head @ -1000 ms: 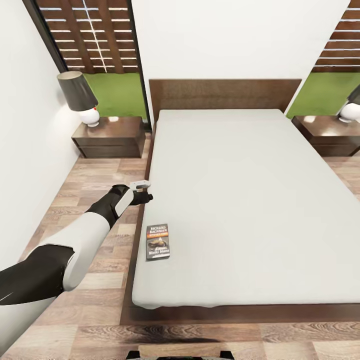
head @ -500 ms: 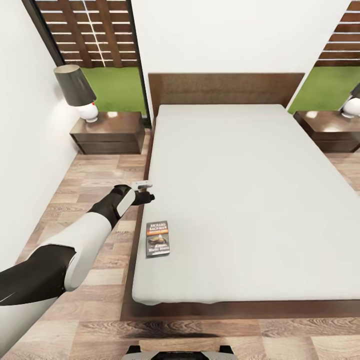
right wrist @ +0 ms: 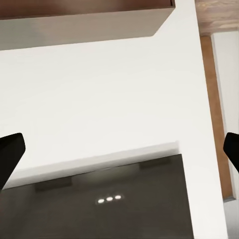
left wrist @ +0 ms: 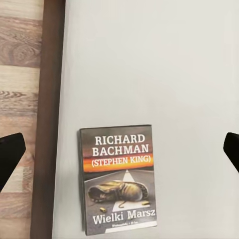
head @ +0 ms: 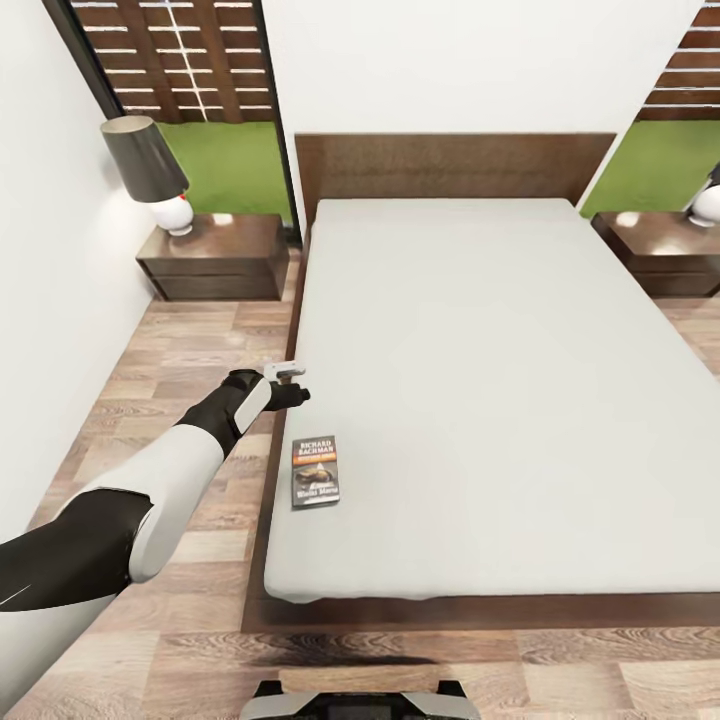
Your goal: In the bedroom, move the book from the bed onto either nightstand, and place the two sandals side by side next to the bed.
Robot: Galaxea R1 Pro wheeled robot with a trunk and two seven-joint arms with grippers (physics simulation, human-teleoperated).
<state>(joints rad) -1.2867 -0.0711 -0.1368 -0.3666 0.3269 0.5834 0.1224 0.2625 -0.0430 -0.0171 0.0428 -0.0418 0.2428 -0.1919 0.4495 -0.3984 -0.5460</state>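
on the bed [head: 480, 380], book [left wrist: 118, 179] lies between spread left fingers [left wrist: 9, 155].

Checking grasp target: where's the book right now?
In the head view the book lies flat on the bed, at the mattress's near-left edge, just short of the left gripper.

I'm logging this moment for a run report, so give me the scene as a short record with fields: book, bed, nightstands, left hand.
book: the book lies flat, cover up, on the mattress near the bed's left edge
bed: the bed, grey mattress on a dark wood frame
nightstands: left nightstand carries a lamp; right nightstand partly cut off
left hand: the left hand hovers above the bed's left edge, beyond the book, fingers wide apart, holding nothing
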